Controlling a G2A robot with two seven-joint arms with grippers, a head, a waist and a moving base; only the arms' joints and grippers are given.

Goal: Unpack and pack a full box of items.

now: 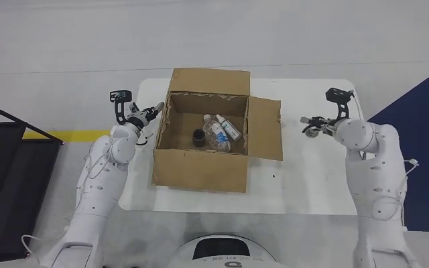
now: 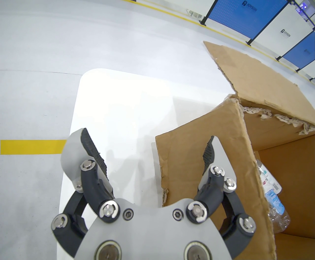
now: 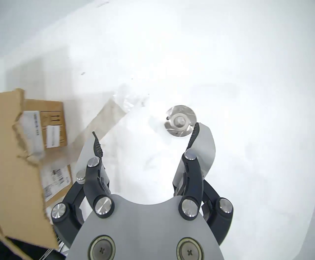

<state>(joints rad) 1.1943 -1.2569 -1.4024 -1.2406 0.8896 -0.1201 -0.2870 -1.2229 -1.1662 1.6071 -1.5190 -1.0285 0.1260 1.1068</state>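
From above, the open box [image 1: 201, 171] sat on the worktop [image 1: 308, 187], bottles [image 1: 218, 132] inside. At the left wrist, the left tool [image 2: 149, 133] gaped, released, beside the box's wall. At the right wrist, the right tool [image 3: 145, 128] gaped empty near a metal disc [image 3: 180, 120].

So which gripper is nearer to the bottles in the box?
Left. The left gripper is open at a wall of the box, close to the bottles. The right gripper is open over the table, past the opposite flap.

White counter [image 1: 315, 187] stands on pale grey floor [image 1: 67, 40]. Yellow line [image 2: 32, 147] crosses the floor. Blue-and-white partition panels [image 2: 236, 17] stand beyond it.
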